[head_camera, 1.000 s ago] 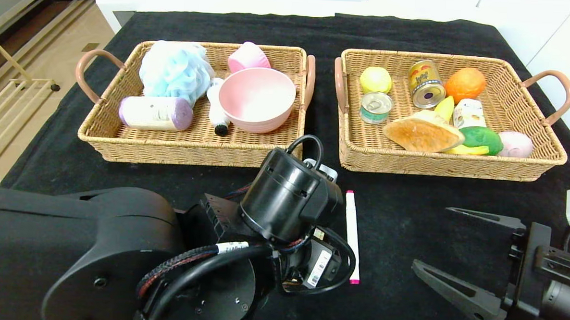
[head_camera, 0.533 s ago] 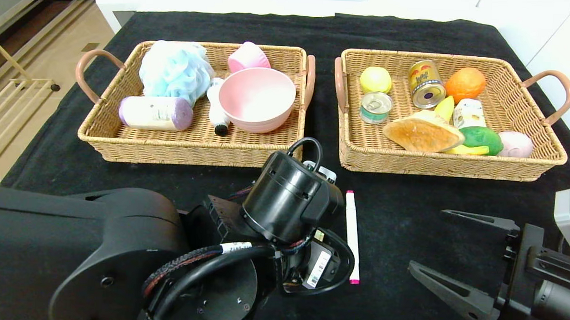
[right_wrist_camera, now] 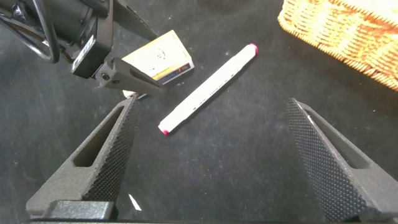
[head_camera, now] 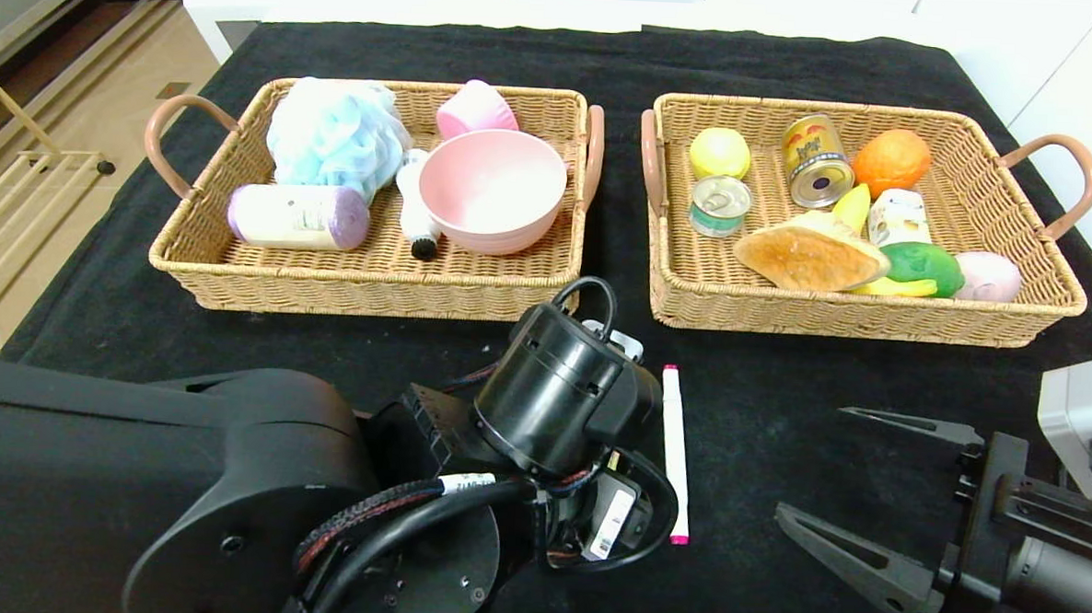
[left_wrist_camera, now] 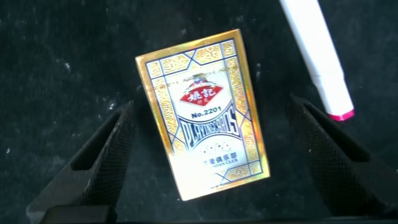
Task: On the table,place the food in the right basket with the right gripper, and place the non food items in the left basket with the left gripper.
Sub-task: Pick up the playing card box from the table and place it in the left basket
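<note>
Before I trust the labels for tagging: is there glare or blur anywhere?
Left wrist view: the card box has gold foil glinting, yet its print reads clearly. Head view: even light, sharp baskets; the left arm hides the box. Right wrist view: the marker is crisp.

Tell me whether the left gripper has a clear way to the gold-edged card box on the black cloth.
Probably yes: the left gripper is open, straddling the gold-edged card box; nothing lies between.

Left arm (head_camera: 252, 496) is bulky matte black, its cylindrical wrist looped with black cables, one braided, carrying white barcode labels. Right gripper (head_camera: 878, 505) has black, textured, wedge-shaped fingers (right_wrist_camera: 106, 155).
</note>
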Controlling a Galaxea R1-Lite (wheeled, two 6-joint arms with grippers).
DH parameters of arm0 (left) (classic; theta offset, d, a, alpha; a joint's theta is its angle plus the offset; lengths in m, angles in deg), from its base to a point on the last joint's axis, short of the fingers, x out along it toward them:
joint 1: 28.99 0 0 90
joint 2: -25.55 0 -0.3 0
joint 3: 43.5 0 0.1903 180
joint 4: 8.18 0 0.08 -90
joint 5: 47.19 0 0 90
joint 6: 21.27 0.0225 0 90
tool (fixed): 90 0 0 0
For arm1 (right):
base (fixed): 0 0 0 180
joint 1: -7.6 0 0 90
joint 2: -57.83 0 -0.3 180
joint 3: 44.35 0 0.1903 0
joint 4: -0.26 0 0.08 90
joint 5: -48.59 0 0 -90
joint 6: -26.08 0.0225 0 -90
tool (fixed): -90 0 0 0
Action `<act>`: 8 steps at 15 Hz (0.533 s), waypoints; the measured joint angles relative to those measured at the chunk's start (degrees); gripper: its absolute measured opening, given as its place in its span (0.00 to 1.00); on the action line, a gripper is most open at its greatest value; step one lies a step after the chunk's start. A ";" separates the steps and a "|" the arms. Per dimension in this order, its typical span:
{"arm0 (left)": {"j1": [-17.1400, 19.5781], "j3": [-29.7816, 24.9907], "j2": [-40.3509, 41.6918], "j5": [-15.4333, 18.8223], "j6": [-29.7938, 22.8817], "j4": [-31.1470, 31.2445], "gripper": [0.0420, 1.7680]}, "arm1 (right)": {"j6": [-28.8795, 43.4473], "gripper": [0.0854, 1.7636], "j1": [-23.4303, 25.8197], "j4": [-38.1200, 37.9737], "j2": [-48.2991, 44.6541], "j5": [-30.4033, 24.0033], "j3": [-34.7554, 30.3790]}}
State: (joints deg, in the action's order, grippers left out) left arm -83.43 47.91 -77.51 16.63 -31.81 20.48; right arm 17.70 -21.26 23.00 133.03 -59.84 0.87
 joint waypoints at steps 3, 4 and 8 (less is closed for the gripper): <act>0.11 0.06 -0.24 -0.43 -0.12 1.04 0.97 | -0.02 0.97 0.06 0.09 0.55 0.09 -0.11; 0.11 0.13 -0.27 -0.45 -0.12 1.01 0.97 | 0.00 0.97 0.06 0.09 0.66 0.09 -0.12; 0.20 0.41 -0.57 -0.39 -0.15 1.01 0.97 | 0.00 0.97 0.20 0.12 0.88 0.09 -0.11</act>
State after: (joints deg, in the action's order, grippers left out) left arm -83.23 48.33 -78.08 16.24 -31.96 21.49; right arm 17.70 -21.06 23.12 133.90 -59.76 0.76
